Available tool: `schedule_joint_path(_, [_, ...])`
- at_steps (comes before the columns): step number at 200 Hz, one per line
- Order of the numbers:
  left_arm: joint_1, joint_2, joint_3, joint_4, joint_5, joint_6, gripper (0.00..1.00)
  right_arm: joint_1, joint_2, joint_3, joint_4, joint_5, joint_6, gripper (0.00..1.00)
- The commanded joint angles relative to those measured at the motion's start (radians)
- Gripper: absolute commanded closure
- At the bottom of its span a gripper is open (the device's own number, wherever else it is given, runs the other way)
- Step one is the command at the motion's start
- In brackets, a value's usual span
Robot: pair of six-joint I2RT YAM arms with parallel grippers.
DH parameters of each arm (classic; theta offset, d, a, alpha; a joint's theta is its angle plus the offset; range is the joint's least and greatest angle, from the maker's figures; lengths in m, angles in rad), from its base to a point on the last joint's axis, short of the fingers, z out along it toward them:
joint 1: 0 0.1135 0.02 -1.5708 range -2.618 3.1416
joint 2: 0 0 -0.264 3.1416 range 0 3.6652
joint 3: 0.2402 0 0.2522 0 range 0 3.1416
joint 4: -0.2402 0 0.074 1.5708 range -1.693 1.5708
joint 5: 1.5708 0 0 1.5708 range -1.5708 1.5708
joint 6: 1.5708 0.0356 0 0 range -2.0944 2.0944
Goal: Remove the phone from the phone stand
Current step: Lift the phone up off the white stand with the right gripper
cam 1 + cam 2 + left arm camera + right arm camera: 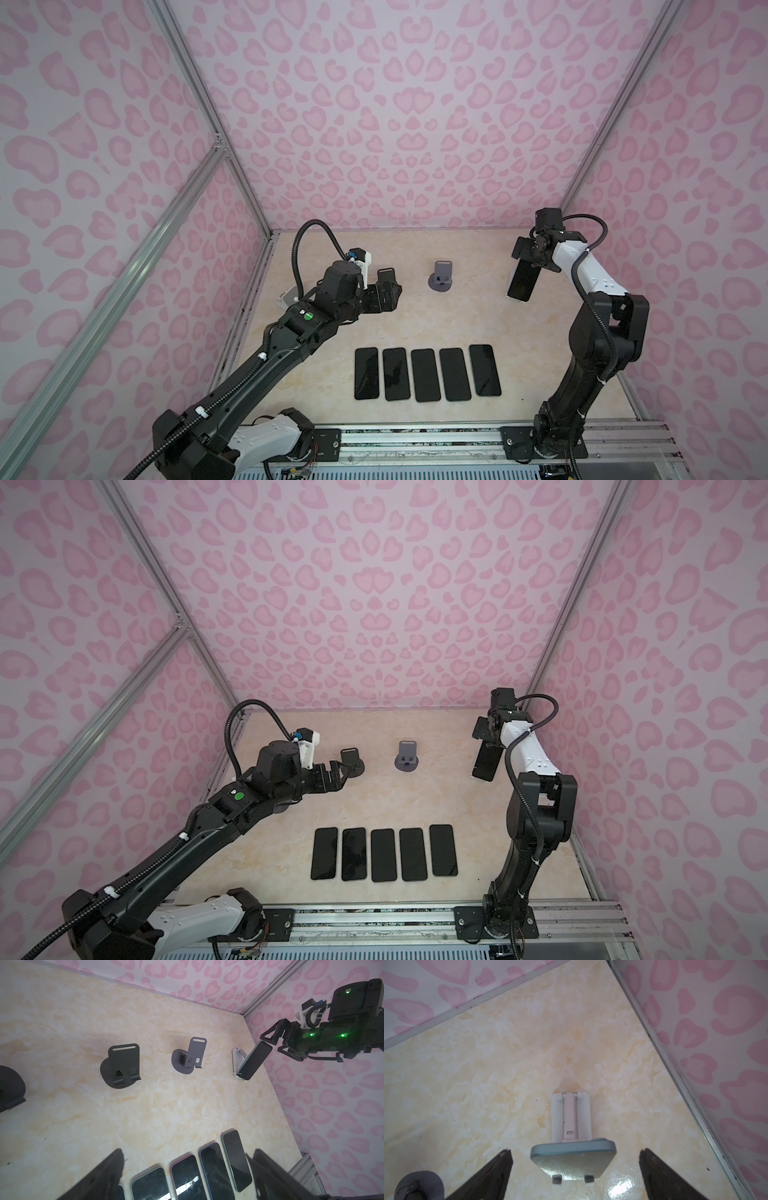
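Observation:
The phone is dark-screened and leans upright on a white folding phone stand at the back right of the table. My right gripper hovers over the phone's top edge and is open. In the right wrist view its two fingers stand well out on either side of the phone without touching it. My left gripper is open and empty at the back left, close to a dark stand.
Several dark phones lie flat in a row near the table's front. An empty grey stand stands mid-back. A white stand shows behind the left arm. The right wall and back corner rail run close by the phone stand.

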Motion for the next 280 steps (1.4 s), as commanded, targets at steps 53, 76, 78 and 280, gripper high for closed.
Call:
schedule_joint_path(53, [0.003, 0.011, -0.001, 0.033, 0.008, 0.004, 0.03, -0.003, 0.005, -0.061, 0.062, -0.025, -0.018, 0.10])
schedule_joint_path(76, [0.003, 0.010, -0.003, 0.033, 0.006, 0.004, 0.03, -0.003, 0.020, -0.061, 0.057, -0.015, -0.028, 0.12])
schedule_joint_path(78, [0.003, 0.010, -0.002, 0.033, 0.008, 0.004, 0.03, -0.003, 0.021, -0.061, 0.058, -0.014, -0.028, 0.12])
schedule_joint_path(280, [0.009, 0.025, -0.003, 0.033, 0.015, 0.001, 0.03, -0.003, -0.040, -0.129, 0.128, -0.002, -0.032, 0.41])
